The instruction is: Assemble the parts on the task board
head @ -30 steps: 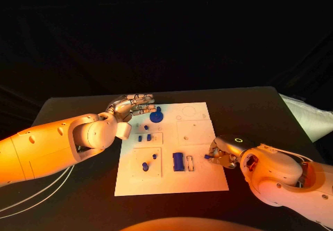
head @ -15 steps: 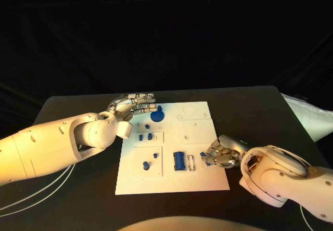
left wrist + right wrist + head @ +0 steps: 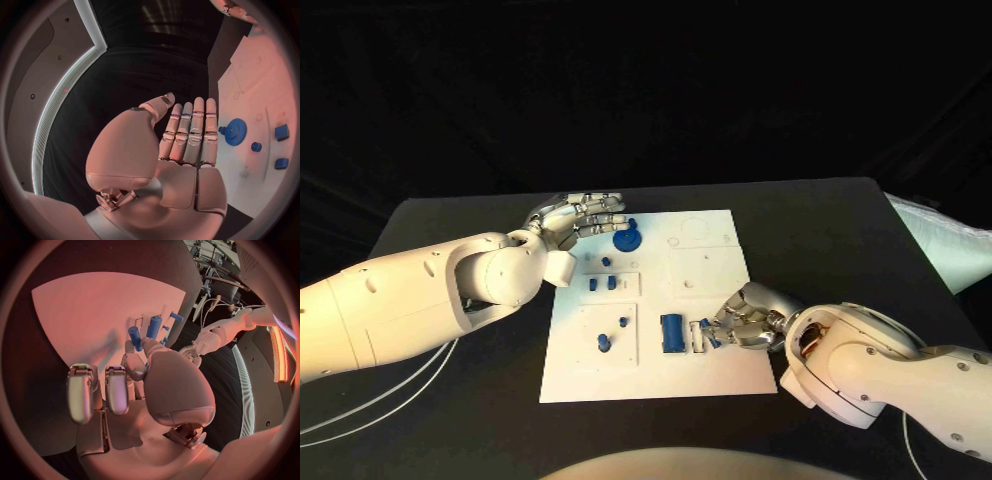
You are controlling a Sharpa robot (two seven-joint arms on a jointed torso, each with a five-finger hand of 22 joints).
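Observation:
The white task board (image 3: 711,375) lies mid-table. On it are a blue gear (image 3: 626,240), several small blue pieces (image 3: 600,285) and a long blue block (image 3: 672,333) beside a narrow slot (image 3: 694,339). My right hand (image 3: 747,323) hovers over the board's right side, just right of the slot, and pinches a small blue peg (image 3: 134,338) between thumb and finger. The block (image 3: 154,326) lies just left of the peg. My left hand (image 3: 581,214) is at the board's far left corner with its fingers (image 3: 190,131) straight and nothing in it. The gear (image 3: 235,132) lies beside those fingertips.
A pale cloth-like thing (image 3: 946,248) lies off the table's right edge. White cables (image 3: 365,405) hang beside my left arm. The black table (image 3: 819,215) shows bare around the board. My right forearm (image 3: 891,380) covers the table's near right part.
My right hand has moved left from the board's right edge onto the board, toward the slot and the blue block, with the peg in it. The left hand has stayed put.

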